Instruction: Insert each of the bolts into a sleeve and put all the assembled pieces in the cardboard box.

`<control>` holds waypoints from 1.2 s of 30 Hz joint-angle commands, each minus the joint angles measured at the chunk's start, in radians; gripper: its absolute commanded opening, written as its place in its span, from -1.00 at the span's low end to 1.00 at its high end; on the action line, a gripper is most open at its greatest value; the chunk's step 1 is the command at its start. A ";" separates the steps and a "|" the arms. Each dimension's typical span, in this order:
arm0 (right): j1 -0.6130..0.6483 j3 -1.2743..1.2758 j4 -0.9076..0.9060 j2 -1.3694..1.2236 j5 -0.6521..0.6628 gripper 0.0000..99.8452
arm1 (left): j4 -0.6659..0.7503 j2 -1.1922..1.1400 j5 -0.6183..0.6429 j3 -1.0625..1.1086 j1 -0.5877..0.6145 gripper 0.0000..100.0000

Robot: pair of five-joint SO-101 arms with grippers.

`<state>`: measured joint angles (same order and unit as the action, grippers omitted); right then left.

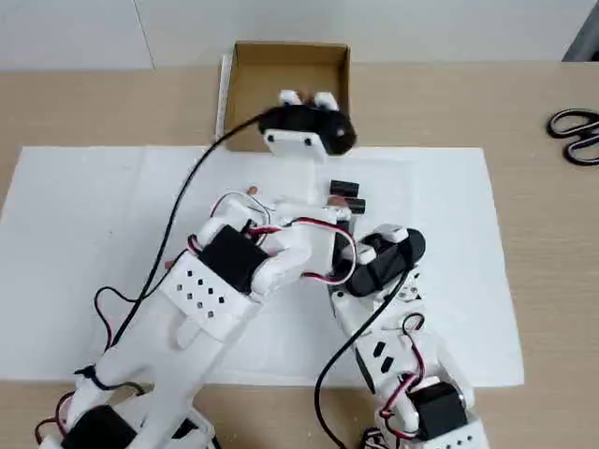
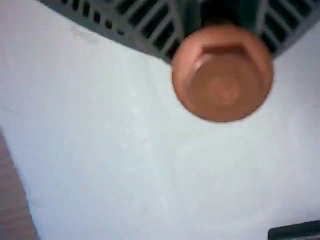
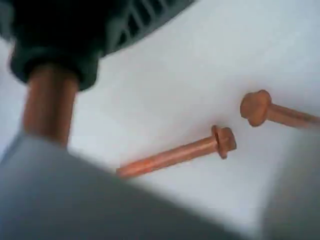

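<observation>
**Left arm:** the left fingers (image 2: 140, 25) are clamped on the first bolt (image 2: 222, 75), gripping it behind the head. The head faces the wrist camera end-on and hangs clear above the white paper sheet (image 2: 100, 165). The end of a dark sleeve (image 2: 295, 231) lies on the sheet off to one side. From above, the left wrist (image 1: 304, 131) hovers at the near wall of the cardboard box (image 1: 271, 79), right at the sheet's far edge.

**Right arm:** the right fingers (image 3: 145, 20) hold the second bolt (image 3: 47, 105) up off the paper. Its copper shank runs into a dark mass at the fingertip, and the view does not settle whether that mass is sleeve or finger. Past it, a loose bolt (image 3: 175, 152) lies flat on the sheet. Another loose bolt (image 3: 265, 110) lies near it, their heads close together but apart.

**Overhead:** the right arm (image 1: 388, 257) sits over the near, right-hand part of the sheet. A black sleeve (image 1: 344, 191) and its twin sleeve (image 1: 352, 205) lie side by side just beyond the arm, between it and the box. A pair of scissors (image 1: 576, 131) rests on the bare bench (image 1: 543, 215) at the far side, well apart from the work.
</observation>
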<state>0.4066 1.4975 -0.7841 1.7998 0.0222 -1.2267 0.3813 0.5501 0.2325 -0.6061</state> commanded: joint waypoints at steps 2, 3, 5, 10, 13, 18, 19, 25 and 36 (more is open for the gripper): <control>-0.005 -0.063 0.022 0.015 -0.009 -0.99 | -0.018 0.011 0.002 -0.005 -0.014 -0.99; -0.005 -0.063 0.022 0.015 -0.009 -0.99 | -0.031 0.009 0.002 -0.005 -0.023 -0.99; -0.005 -0.066 0.024 0.015 -0.009 -0.99 | -0.055 0.005 0.002 -0.005 -0.046 -0.99; -0.005 -0.083 0.024 0.015 -0.009 -0.99 | -0.097 0.005 0.000 -0.005 -0.058 -0.99; -0.005 -0.083 0.024 0.015 -0.009 -0.99 | -0.118 0.005 -0.003 -0.005 -0.060 -0.98; -0.005 -0.083 0.024 0.015 -0.009 -0.99 | -0.157 0.012 -0.060 -0.005 -0.103 -0.88; -0.005 -0.083 0.024 0.015 -0.009 -0.99 | -0.164 0.012 -0.060 -0.005 -0.110 -0.82; -0.007 -0.083 0.024 0.015 -0.008 -0.99 | -0.229 0.014 -0.066 -0.053 -0.112 -0.67; -0.013 -0.087 0.024 0.012 -0.006 -0.99 | -0.520 0.014 -0.163 -0.278 0.167 -0.67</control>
<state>0.4005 1.4776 -0.7825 1.7998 0.0222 -1.6732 0.3813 0.4289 0.0315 -0.5171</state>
